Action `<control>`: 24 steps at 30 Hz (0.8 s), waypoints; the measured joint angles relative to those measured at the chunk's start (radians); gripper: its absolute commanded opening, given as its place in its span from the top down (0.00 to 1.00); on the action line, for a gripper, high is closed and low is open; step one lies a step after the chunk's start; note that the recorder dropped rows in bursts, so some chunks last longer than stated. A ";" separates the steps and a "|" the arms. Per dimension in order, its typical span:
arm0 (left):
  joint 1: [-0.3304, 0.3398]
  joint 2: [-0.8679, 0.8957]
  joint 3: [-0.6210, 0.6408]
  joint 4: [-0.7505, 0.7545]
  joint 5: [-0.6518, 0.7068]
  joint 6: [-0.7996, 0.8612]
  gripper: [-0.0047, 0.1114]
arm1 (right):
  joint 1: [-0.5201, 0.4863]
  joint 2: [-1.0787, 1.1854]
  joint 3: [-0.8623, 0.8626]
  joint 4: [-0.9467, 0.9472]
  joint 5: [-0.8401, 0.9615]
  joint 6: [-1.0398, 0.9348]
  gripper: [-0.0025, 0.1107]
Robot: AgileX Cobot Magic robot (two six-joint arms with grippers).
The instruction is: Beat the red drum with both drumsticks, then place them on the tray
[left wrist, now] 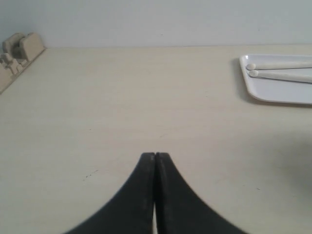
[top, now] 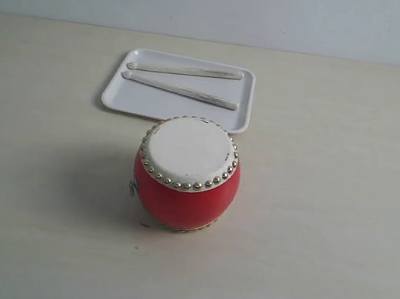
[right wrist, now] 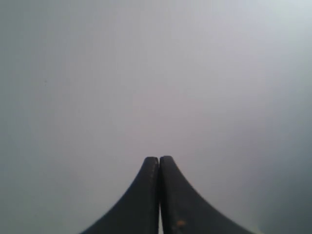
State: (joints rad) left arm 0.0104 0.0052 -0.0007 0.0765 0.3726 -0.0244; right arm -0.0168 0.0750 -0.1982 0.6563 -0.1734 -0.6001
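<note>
The red drum (top: pixel 186 174) stands upright in the middle of the table, cream head up, ringed with silver studs. Behind it lies the white tray (top: pixel 116 96), and both drumsticks (top: pixel 184 70) (top: pixel 182 91) rest on it side by side. In the left wrist view the tray (left wrist: pixel 278 92) and the drumsticks' rounded tips (left wrist: pixel 251 67) show far off. My left gripper (left wrist: pixel 155 155) is shut with nothing in it, over bare table. My right gripper (right wrist: pixel 159 159) is shut and empty too, facing a blank grey surface. Neither gripper appears in the exterior view.
A beige clamp-like fixture (left wrist: pixel 17 53) sits at the table's edge in the left wrist view. A pale wall runs behind the table (top: pixel 342 221).
</note>
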 measured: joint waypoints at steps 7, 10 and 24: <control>0.002 0.000 0.000 0.000 0.000 0.000 0.96 | 0.000 -0.003 0.096 -0.480 0.058 0.394 0.98; 0.002 0.000 0.000 0.000 0.000 0.000 0.96 | 0.000 -0.003 0.155 -0.598 0.062 0.513 0.98; 0.002 0.000 0.000 0.000 0.000 0.000 0.96 | 0.000 -0.003 0.194 -0.669 0.345 0.552 0.98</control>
State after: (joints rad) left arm 0.0121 0.0052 -0.0007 0.0765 0.3726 -0.0244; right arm -0.0168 0.0717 -0.0044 -0.0128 0.1716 -0.0478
